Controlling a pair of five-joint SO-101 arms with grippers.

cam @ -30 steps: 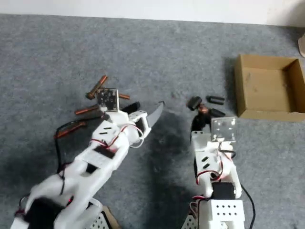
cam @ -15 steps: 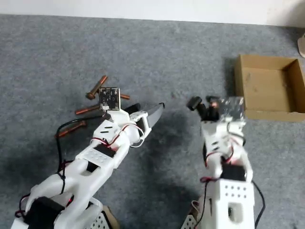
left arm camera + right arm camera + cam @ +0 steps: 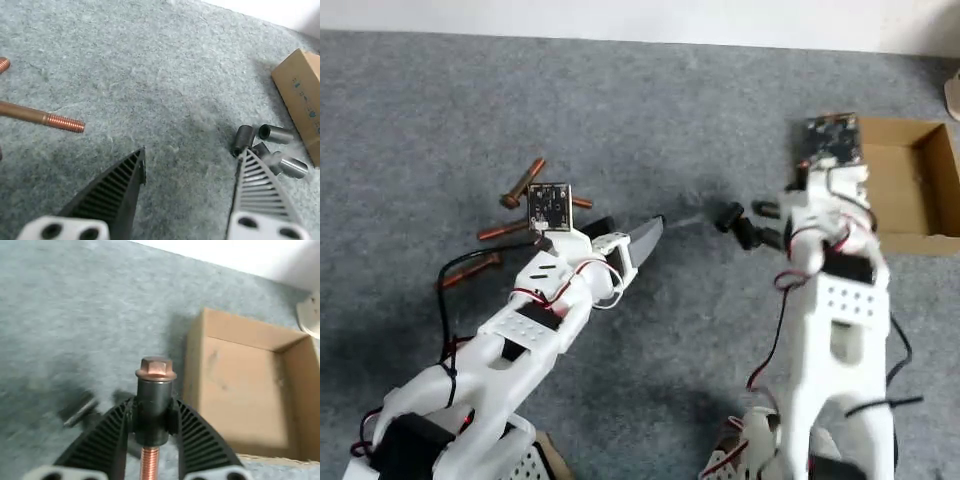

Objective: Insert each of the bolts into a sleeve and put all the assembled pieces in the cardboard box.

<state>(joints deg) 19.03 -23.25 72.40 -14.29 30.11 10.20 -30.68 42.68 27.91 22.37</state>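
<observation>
The right gripper (image 3: 152, 414), clamped on a sleeve (image 3: 151, 402) with its bolt (image 3: 156, 369) running along the fingers, hangs with the cardboard box (image 3: 245, 390) just to its right.

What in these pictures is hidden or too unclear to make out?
High view: the left arm covers some bolts, so their count is unsure.
Left wrist view: a finger of the left gripper overlaps the loose sleeves.
High view: the cardboard box is cut by the picture edge and partly behind the right arm.
Right wrist view: the sleeved bolt in the right gripper runs off the edge, hiding its tip.
</observation>
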